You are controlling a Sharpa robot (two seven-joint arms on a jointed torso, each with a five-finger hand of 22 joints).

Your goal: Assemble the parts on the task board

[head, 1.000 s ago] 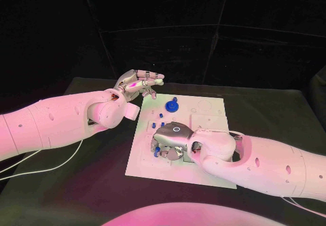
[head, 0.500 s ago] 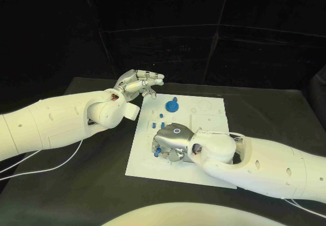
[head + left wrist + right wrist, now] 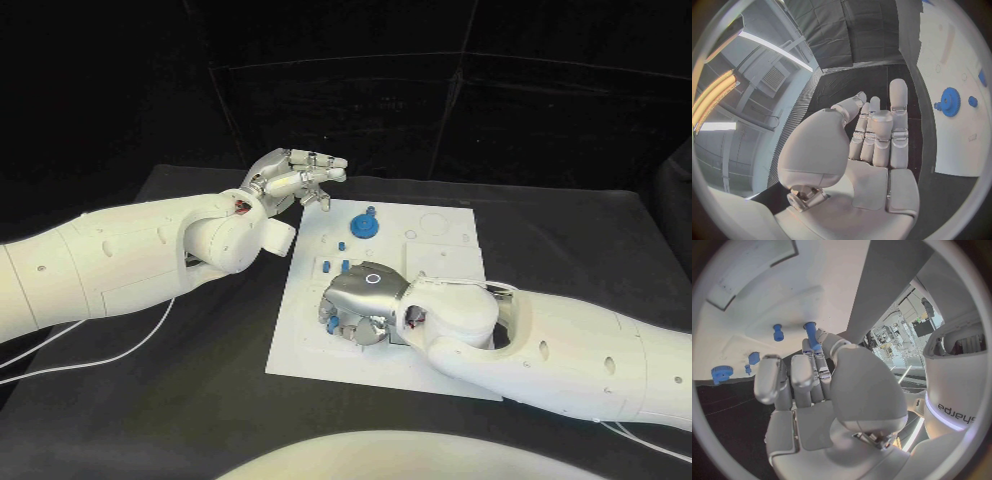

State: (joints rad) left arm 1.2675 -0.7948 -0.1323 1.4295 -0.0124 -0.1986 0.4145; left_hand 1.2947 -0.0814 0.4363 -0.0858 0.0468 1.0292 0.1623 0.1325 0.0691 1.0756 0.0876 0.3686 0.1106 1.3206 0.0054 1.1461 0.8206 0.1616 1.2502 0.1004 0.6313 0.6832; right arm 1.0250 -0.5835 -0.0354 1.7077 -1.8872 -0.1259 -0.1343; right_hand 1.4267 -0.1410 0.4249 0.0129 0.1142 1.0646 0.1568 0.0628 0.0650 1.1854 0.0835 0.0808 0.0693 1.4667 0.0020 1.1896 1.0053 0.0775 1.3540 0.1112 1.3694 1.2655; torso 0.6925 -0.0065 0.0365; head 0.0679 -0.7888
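Head view: the right hand (image 3: pixel 369 298) hangs low over the near half of the flat white task board (image 3: pixel 447 385), fingers curled down around a small blue peg (image 3: pixel 332 324). Compared with a second ago it has barely shifted, so the peg seems to be still being seated, not released. The left hand (image 3: pixel 293 178) has stayed raised off the board's far left corner, fingers loosely bent, holding nothing. A blue toothed gear (image 3: pixel 368 226) stands on the board's far half, short blue pins (image 3: pixel 335 265) between it and the right hand.

Left wrist view: the left hand's fingers (image 3: pixel 898 120) are partly bent, one curled in toward the palm, empty; the gear (image 3: pixel 949 99) sits on the white board beyond.

Right wrist view: the fingertips (image 3: pixel 820 347) pinch the upright blue peg (image 3: pixel 810 330) against the board; another pin (image 3: pixel 777 331) stands nearby.

The table (image 3: pixel 188 400) is matte black, under dark curtains.
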